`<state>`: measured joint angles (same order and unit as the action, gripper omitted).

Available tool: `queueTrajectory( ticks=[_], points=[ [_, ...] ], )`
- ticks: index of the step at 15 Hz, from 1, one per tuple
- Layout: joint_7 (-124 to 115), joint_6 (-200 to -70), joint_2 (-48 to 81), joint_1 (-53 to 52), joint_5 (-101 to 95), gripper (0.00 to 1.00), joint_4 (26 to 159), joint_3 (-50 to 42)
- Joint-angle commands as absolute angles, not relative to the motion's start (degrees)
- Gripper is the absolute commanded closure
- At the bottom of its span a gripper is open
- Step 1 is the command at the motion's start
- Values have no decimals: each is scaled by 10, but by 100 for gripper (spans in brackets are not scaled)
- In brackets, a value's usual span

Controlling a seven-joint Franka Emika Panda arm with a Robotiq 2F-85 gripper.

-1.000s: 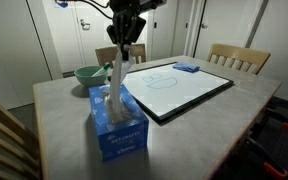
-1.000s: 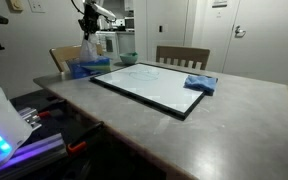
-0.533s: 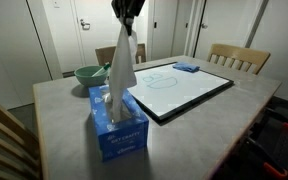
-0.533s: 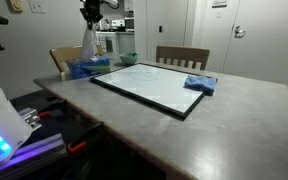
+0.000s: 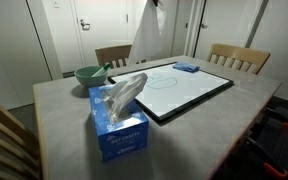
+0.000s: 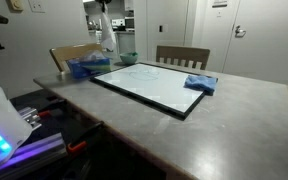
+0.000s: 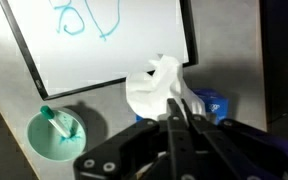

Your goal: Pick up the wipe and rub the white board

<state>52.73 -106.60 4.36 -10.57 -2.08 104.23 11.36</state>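
Pinched fully shut, the hand point(image 7: 174, 108) holds the wipe point(image 7: 159, 85) by its top in the wrist view. The sheet bunches loosely under the fingers, with the white board point(image 7: 94, 40) to the far left and the blue tissue box point(image 7: 212, 103) to the right. The wipe looks very light, thin and soft, so I judge it will fold and slip when pressed; a bunched part seems the safer place to grip.

In an exterior view the wipe point(image 5: 147, 30) hangs free, high above the far side of the table point(image 5: 214, 125), and the arm is raised almost out of frame.

In an exterior view the wipe point(image 6: 104, 30) hangs above the tissue box point(image 6: 84, 68), well apart from the white board point(image 6: 149, 88).
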Motion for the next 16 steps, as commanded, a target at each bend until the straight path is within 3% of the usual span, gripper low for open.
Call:
queueTrajectory(
  ticks=[1,9,16],
  points=[
    [464,-1037,-7,-94,-66,100,1071,97],
    [270,-1040,10,-81,-198,100,1187,75],
    [402,-1168,65,-71,12,100,1204,84]
  ],
)
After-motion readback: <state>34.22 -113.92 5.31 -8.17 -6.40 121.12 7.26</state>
